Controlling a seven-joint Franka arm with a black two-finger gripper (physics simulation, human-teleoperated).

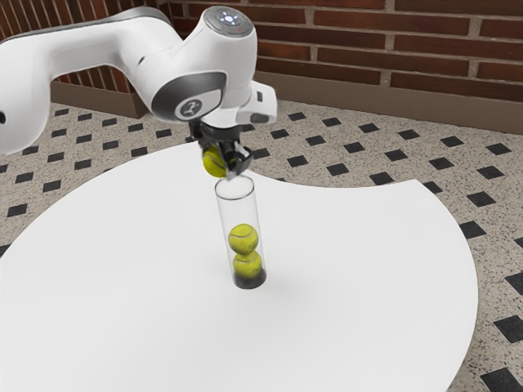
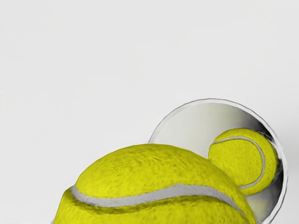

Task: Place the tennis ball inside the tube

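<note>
My gripper (image 1: 226, 160) is shut on a yellow-green tennis ball (image 1: 216, 162), just above and slightly to the exterior view's left of the tube's mouth. The clear tube (image 1: 225, 214) stands upright on the table with a dark base. Inside it, one tennis ball (image 1: 243, 239) rests on top of another (image 1: 248, 265). In the wrist view the held ball (image 2: 159, 172) looms large at the lower edge and overlaps part of the tube's round rim (image 2: 211, 99). Beyond it, a ball (image 2: 243, 161) is visible down inside the tube.
The white table (image 1: 359, 269) has a curved edge, with a concave stretch behind the tube. A speckled floor (image 1: 327, 147) with dark diamonds and a brick wall (image 1: 409, 49) lie beyond.
</note>
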